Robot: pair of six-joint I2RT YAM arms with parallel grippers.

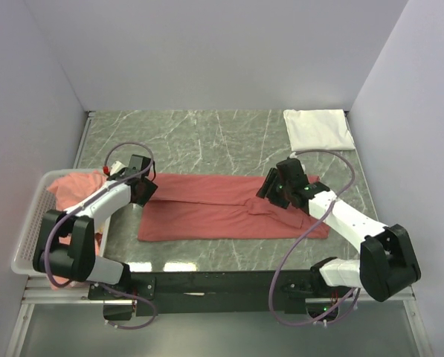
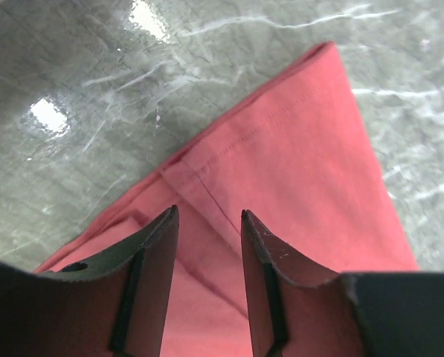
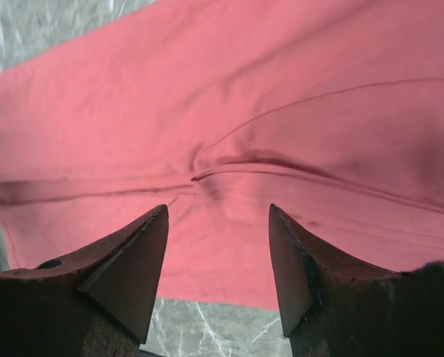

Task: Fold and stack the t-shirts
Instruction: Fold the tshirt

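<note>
- A white plastic mesh basket is seen just off the left end of the long coral-red cotton t-shirt spread on the grey marbled desk. A crumpled heap of salmon t-shirts is held in it, judged not yet folded.
- The left pincer is poised over the left end of the coral-red t-shirt. Its jaws are parted, nothing is caught between them, and the cloth is released.
- The coral-red t-shirt is laid flat as a long band, apparently folded lengthwise already. The crosswise folds are judged not yet made.
- The right pincer is held above the right part of the same t-shirt, over a small pucker in the cloth. Its jaws are apart and nothing is gripped.
- A folded white t-shirt is seen beyond the right end of the coral-red one, at the far corner. It is judged finished and the base of the stack.
- The coral-red t-shirt is yet to be set onto it, and the basket's heap is left after that.
</note>
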